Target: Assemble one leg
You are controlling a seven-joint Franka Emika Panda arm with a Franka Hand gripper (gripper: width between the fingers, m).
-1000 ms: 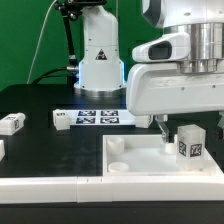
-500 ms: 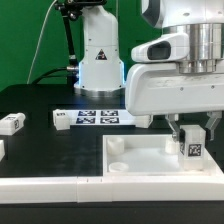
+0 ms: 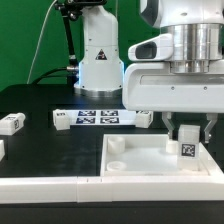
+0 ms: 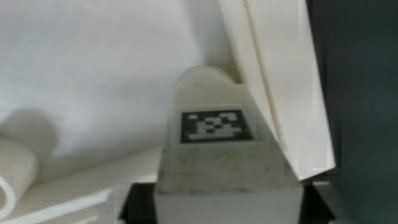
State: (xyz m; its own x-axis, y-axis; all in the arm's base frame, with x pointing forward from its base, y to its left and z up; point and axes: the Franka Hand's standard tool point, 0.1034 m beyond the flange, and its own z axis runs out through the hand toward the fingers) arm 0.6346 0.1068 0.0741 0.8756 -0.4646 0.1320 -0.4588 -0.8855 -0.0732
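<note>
While the arm stands low over the near right part of the scene, the gripper (image 3: 188,128) sits directly above the leg (image 3: 188,148), with its jaws down on either side of the block. The exterior view shows a dark finger (image 3: 167,127) just left of the leg's upper part, and the wrist view shows dark pads at both lower flanks of the leg (image 4: 217,150). The jaws already press on the leg; they stand narrow, about as wide as the block.

The leg stands upright on the square panel (image 3: 140,158), at the panel's right side, toward the exterior view's right. Its long axis runs vertically, from the panel surface up toward the gripper. Its black-and-white tag (image 3: 188,151) faces the near side in the exterior view. In the wrist view the leg appears as a tapering white body running away from the camera, tag (image 4: 217,125) turned to the lens, with its far end against the white panel (image 4: 89,70).

The panel lies flat on the dark tabletop (image 3: 40,100) and shows a round socket (image 3: 116,146) near its left corner. Farther back lies the marker board (image 3: 100,118). A second small white block (image 3: 11,123) rests at the far left, well apart from the panel.
</note>
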